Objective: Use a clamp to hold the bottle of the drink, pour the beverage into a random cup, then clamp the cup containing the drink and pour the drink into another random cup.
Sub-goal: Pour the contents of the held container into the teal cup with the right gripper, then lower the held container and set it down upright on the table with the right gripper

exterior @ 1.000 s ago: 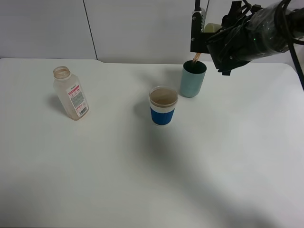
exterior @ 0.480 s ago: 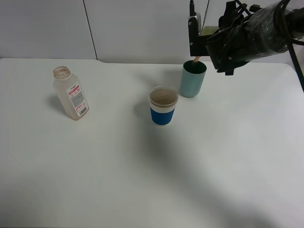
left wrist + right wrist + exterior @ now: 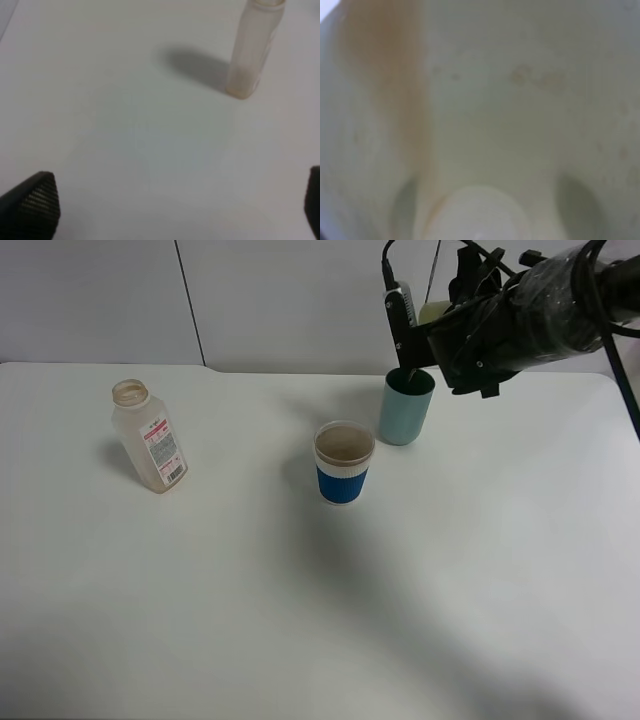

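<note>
The empty-looking clear bottle [image 3: 150,440] with a red-and-white label stands uncapped at the table's left; it also shows in the left wrist view [image 3: 252,50]. A blue-and-white cup [image 3: 343,465] stands mid-table. A teal cup [image 3: 405,408] stands behind it to the right. My right gripper [image 3: 420,325] is shut on a pale yellow cup [image 3: 435,312], tipped on its side just above the teal cup's rim. The right wrist view looks into that pale cup [image 3: 510,100], with a brownish drink streak [image 3: 385,75] on its wall. My left gripper [image 3: 170,207] is open and empty.
The white table [image 3: 300,590] ends at a grey wall [image 3: 280,300] right behind the teal cup. The right arm [image 3: 540,315], wrapped in black with cables, hangs over the table's back right.
The brown stream from the pale cup into the teal cup has thinned and stopped. My right gripper has tilted the pale cup further and shifted slightly left.
</note>
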`<state>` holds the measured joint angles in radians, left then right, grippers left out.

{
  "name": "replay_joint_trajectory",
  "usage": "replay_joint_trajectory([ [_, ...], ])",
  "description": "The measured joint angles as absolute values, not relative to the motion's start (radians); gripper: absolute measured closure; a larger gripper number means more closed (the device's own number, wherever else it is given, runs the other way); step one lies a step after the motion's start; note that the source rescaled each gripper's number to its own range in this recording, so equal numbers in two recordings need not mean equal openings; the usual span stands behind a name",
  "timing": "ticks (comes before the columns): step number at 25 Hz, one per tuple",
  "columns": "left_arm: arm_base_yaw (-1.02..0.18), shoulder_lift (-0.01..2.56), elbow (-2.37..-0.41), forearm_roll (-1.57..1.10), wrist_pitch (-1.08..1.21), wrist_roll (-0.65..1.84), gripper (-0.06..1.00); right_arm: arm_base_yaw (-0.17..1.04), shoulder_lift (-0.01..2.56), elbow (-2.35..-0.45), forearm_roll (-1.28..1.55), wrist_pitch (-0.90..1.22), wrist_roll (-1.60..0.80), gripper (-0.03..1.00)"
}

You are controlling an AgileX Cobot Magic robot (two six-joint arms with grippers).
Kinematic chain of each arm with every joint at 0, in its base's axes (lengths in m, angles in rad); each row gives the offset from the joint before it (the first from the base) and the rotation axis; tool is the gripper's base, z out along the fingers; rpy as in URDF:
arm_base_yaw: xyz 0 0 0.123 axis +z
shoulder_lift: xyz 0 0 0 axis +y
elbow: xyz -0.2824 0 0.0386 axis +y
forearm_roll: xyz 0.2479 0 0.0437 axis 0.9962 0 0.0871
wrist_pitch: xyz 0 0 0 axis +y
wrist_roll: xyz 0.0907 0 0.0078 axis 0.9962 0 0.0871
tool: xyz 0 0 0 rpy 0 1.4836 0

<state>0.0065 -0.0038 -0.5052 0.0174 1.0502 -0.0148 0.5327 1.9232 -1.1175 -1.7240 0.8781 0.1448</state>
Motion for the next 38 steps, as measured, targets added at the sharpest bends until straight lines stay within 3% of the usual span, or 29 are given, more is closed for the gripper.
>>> replay_joint_trajectory([
  [14, 0.007, -0.004, -0.505, 0.017, 1.050, -0.015, -0.05, 0.542, 1.923, -1.124, -1.726, 0.947, 0.039, 0.95],
  [18, 0.007, -0.004, -0.505, 0.017, 1.050, -0.015, -0.05, 0.542, 1.923, -1.124, -1.726, 0.947, 0.308, 0.95],
  [26, 0.007, -0.004, -0.505, 0.017, 1.050, -0.015, -0.05, 0.542, 1.886, -1.124, -1.556, 0.934, 1.119, 0.95],
  [30, 0.007, -0.004, -0.505, 0.017, 1.050, -0.015, -0.05, 0.542, 1.788, -1.124, -1.408, 0.848, 1.229, 0.95],
  [38, 0.007, -0.004, -0.505, 0.017, 1.050, -0.015, -0.05, 0.542, 1.578, -1.124, -1.241, 0.632, 1.169, 0.95],
])
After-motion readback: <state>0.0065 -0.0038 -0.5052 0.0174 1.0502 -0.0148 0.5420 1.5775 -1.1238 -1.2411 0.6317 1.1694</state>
